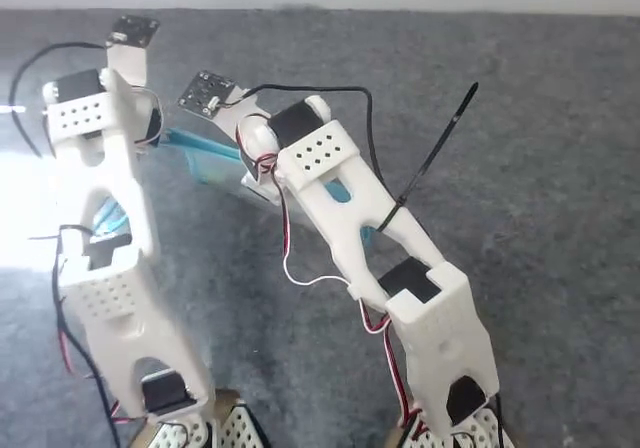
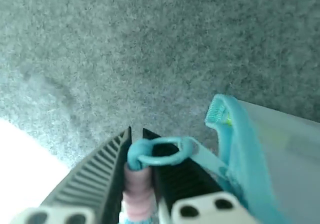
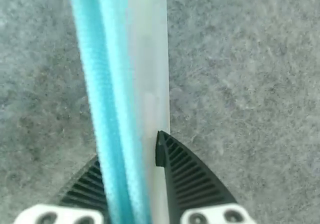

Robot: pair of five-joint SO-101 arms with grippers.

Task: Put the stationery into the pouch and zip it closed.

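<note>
Pouch (image 1: 205, 156): on the grey tabletop (image 1: 520, 168), toward its left edge, under both arms.
Left jaws: narrow, pinching the zip pull (image 2: 160, 151).
Right jaws: clamped on the pouch's zipper edge.

My left arm (image 1: 110, 268) and right arm (image 1: 370, 228): white printed shells, blocky, flat faces drilled with grids of small round holes. Black servo blocks (image 1: 415, 280) set into the joints. Black cable (image 1: 368, 128) loops over the right arm; thin red and white wires (image 1: 287, 238) trail under it. Black zip tie (image 1: 440, 148) sticks out. Small dark board (image 1: 208, 92) at the wrist. Left pincer (image 2: 136, 134), right pincer (image 3: 127, 149): fingers (image 2: 95, 179) dark grey, ribbed, on white mounts with round screw holes.
</note>
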